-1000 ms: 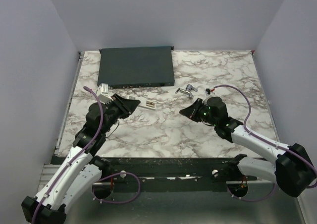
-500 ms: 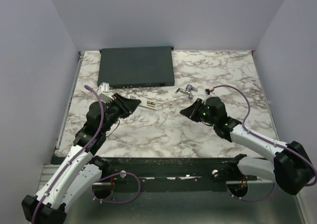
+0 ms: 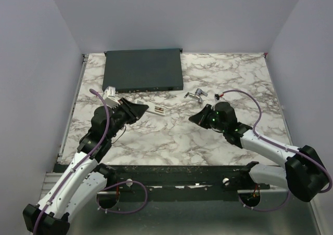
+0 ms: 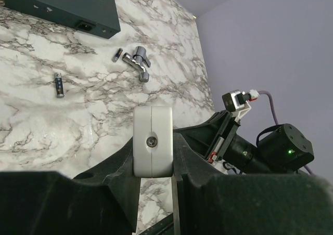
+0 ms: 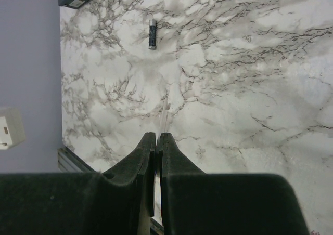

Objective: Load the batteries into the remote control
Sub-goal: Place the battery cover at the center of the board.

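My left gripper [image 3: 140,111] is shut on the white remote control [image 3: 155,110] and holds it out to the right above the table. In the left wrist view the remote's end [image 4: 152,141] with one screw sits between the jaws. My right gripper [image 3: 192,118] faces it, shut on a thin white plate [image 5: 165,112] seen edge-on, which looks like the back cover. One battery [image 4: 59,84] lies on the marble and shows in the right wrist view too [image 5: 151,34]. A second battery [image 4: 118,54] lies beside a metal part.
A large flat dark-grey box [image 3: 143,69] lies at the back left of the marble table [image 3: 171,136]. A small metal tap-shaped part [image 3: 196,94] lies right of the box. A purple cable runs along each arm.
Both grippers keep their hold. My left gripper has kept the remote almost still, and my right wrist has shifted slightly.
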